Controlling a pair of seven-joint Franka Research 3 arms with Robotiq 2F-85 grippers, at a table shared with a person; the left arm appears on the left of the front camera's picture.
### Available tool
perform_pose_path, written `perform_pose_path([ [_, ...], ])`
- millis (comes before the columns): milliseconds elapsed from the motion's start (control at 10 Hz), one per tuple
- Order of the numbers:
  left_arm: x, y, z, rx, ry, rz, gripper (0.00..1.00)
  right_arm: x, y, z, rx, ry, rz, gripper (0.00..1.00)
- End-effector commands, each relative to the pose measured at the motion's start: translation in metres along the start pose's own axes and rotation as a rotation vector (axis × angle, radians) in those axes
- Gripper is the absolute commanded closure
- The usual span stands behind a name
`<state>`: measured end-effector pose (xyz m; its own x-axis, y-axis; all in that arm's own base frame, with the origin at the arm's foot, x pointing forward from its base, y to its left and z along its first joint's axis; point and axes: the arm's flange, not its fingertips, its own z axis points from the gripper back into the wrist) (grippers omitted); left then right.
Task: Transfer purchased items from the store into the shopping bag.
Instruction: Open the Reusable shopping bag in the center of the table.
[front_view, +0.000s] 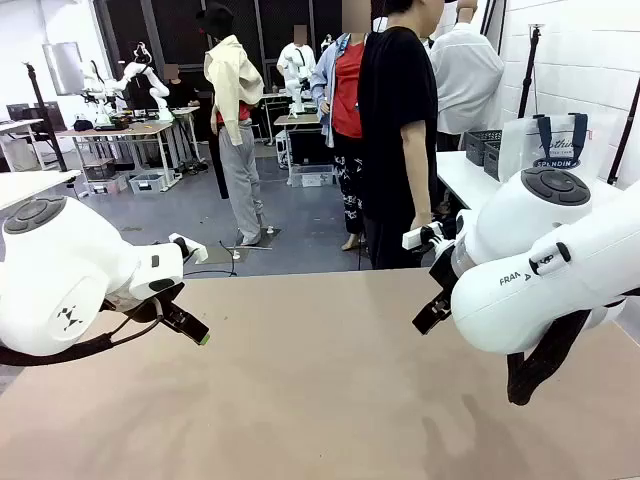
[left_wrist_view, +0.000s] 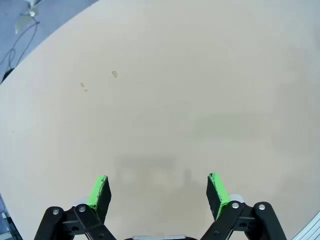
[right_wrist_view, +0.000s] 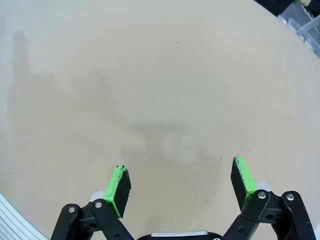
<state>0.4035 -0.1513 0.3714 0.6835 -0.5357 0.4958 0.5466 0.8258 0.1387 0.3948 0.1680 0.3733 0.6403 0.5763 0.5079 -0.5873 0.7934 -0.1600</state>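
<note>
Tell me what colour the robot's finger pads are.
Bright green; the pads show best in the left wrist view.

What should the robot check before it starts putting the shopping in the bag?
1. Left pincer open: ok, nothing between its pads.
2. Right pincer open: ok, nothing between its pads.
3. Shopping bag on the tan table: not ok, it stands on the white side table, far right.
4. Basket on the tan table: not ok, it sits beside the bag.
5. Goods in the basket: cannot tell, its inside is hidden.
</note>
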Motion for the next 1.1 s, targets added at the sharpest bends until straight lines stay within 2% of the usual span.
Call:
perform_pose_path([
  [0, 0.0000, 0.0000, 0.0001, 0.000, 0.000, 0.000, 0.00, 0.0000, 0.0000, 0.0000, 0.000, 0.000, 0.000, 0.00],
  [1000, 0.0000, 0.0000, 0.0001, 0.000, 0.000, 0.000, 0.00, 0.0000, 0.0000, 0.0000, 0.000, 0.000, 0.000, 0.00],
])
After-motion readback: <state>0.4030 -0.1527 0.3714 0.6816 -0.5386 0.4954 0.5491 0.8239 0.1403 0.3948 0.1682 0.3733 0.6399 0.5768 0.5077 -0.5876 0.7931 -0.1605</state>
